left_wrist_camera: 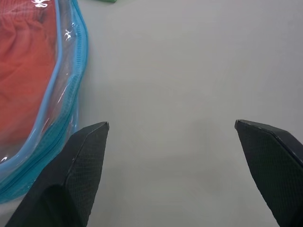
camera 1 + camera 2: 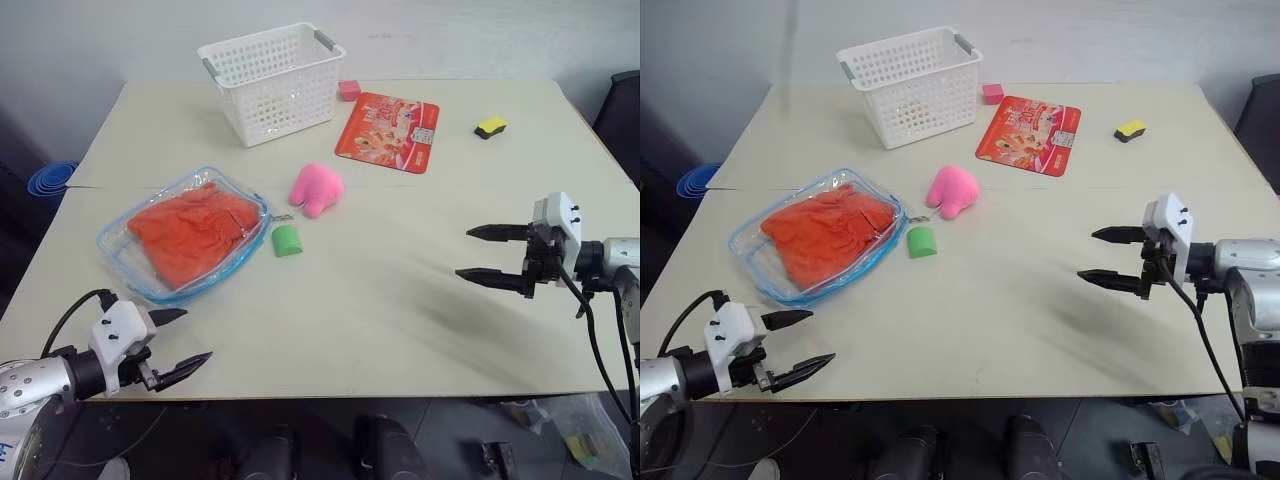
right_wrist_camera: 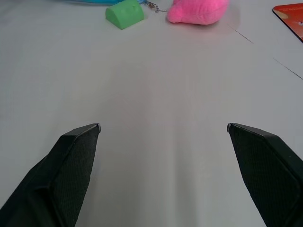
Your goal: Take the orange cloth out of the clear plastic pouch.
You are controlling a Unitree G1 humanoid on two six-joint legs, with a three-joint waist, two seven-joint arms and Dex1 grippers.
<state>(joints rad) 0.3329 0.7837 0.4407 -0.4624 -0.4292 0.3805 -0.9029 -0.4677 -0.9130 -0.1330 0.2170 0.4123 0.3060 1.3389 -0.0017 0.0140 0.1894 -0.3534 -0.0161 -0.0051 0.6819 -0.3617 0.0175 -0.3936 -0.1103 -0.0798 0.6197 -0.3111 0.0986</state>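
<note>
Approach stage, as judged: the orange cloth (image 2: 192, 232) lay inside the clear plastic pouch (image 2: 130, 272) at the bench's (image 2: 400, 310) left; left gripper (image 2: 180, 342), jaws spread, hovered near its front edge; right gripper (image 2: 482, 254), spread, over open bench; next, pin pouch, reach zipper.

A pale beige table (image 2: 400, 300) takes up most of the scene, its far edge running close along a plain whitish wall (image 2: 450, 35). Left of the table, low down, sits a stack of blue round rims (image 2: 50, 180) against a dark floor. Beyond the table's right far corner stands something dark (image 2: 622, 110), too cut off to identify.
</note>
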